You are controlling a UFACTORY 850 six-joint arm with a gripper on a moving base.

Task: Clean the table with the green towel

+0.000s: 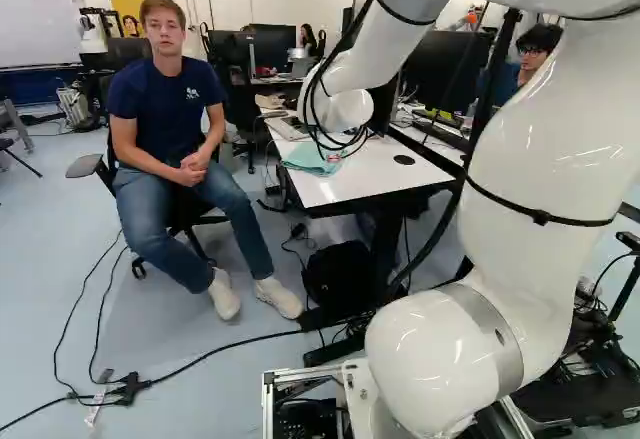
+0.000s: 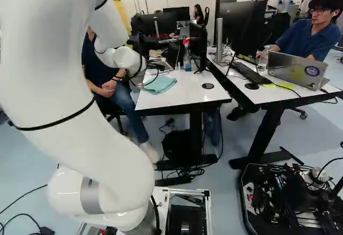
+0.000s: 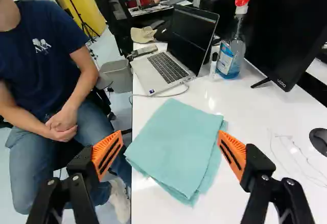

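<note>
In the left base view, the towel [image 1: 312, 159] lies on the white table [image 1: 350, 185] beside a seated person [image 1: 165, 109]; the right base view adds a silver laptop [image 2: 295, 70] on a neighbouring desk [image 2: 278, 94]; the wrist view alone reveals the fingers [image 3: 107, 154], spread apart, the towel ahead.

Open above towel [image 3: 176, 145]; 1 laptop [image 3: 191, 38] beyond.

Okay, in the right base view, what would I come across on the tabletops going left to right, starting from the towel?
Folded green towel, spray bottle, round black disc, black keyboard, silver laptop with a round sticker.
</note>
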